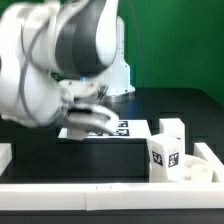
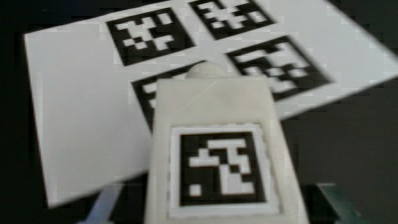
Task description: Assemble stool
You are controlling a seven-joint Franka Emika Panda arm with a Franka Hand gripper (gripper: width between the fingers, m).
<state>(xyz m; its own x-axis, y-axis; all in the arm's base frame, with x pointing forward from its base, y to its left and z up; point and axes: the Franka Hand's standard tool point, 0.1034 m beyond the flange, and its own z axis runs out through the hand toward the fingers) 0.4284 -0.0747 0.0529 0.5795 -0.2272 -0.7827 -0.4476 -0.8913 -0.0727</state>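
On the dark bench [image 1: 60, 152] lies the marker board [image 2: 71, 90]. Over it the fingers [image 1: 92, 113] squeeze a stool leg [image 2: 217, 140] between them, its long side crossing their gap. The seat [image 1: 192, 170] sits well apart.

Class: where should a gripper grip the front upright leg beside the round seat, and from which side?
Probably take the leg near its top, across its flat sides, from above: it stands upright, top clear, while the seat crowds its base.
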